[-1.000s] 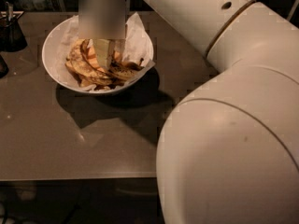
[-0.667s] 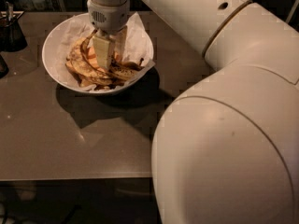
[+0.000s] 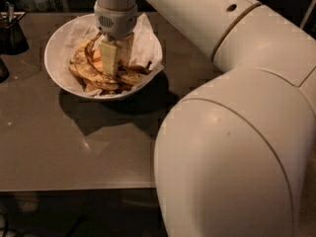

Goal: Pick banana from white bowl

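Observation:
The white bowl [image 3: 49,58] stands at the back left of the table, lined with crumpled white paper. Several bananas lie in it, among them a yellow-brown banana [image 3: 88,73] speckled with black spots and a darker one [image 3: 132,76] to its right. My gripper [image 3: 112,63] hangs straight down from the white wrist into the middle of the bowl, down among the bananas and touching the pile. It hides the middle of the pile.
A small dark container [image 3: 12,32] stands at the back left, with another dark object [image 3: 2,71] at the left edge. My large white arm [image 3: 232,152] fills the right side. The brown table [image 3: 74,152] ends at a front edge low in view.
The wrist has shifted a little over the bowl, and more of its head shows now. The bowl and bananas have not visibly moved.

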